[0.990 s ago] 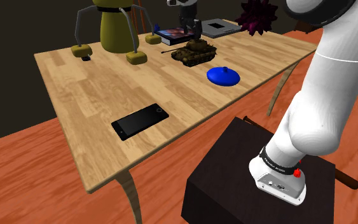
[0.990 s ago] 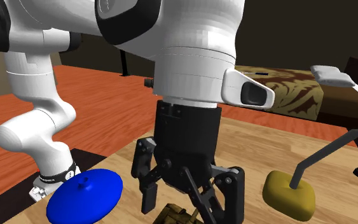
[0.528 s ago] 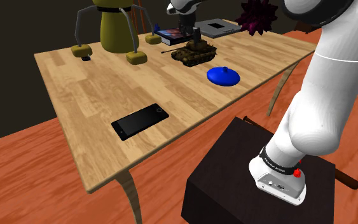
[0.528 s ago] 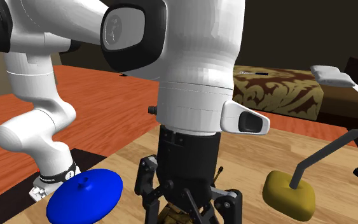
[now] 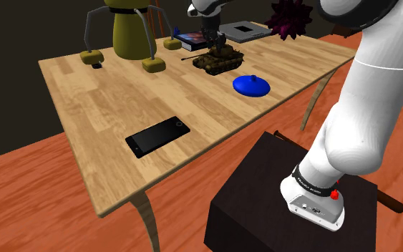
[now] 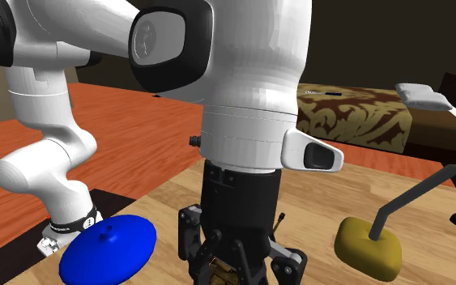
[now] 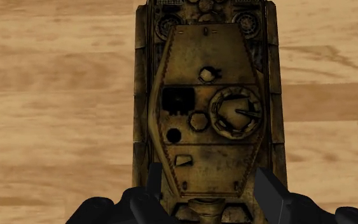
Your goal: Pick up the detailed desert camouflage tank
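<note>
The all-black pincer (image 7: 209,181) stands open turret-wide, fingers (image 7: 268,191) flanking the tan-brown camouflage toy tank (image 7: 203,108), contact unclear; the tank rests on the light wooden worktop (image 5: 107,100), at 11 o'clock from the blue domed disc (image 5: 250,85)

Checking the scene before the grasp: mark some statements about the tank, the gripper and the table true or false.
1. The tank stands on the wooden table. True.
2. The gripper holds the tank in the air. False: its fingers stand open on either side of the tank, which rests on the table.
3. The blue lid sits on top of the tank. False: it lies apart from it, on the table.
4. The black phone lies flat on the table. True.
</note>
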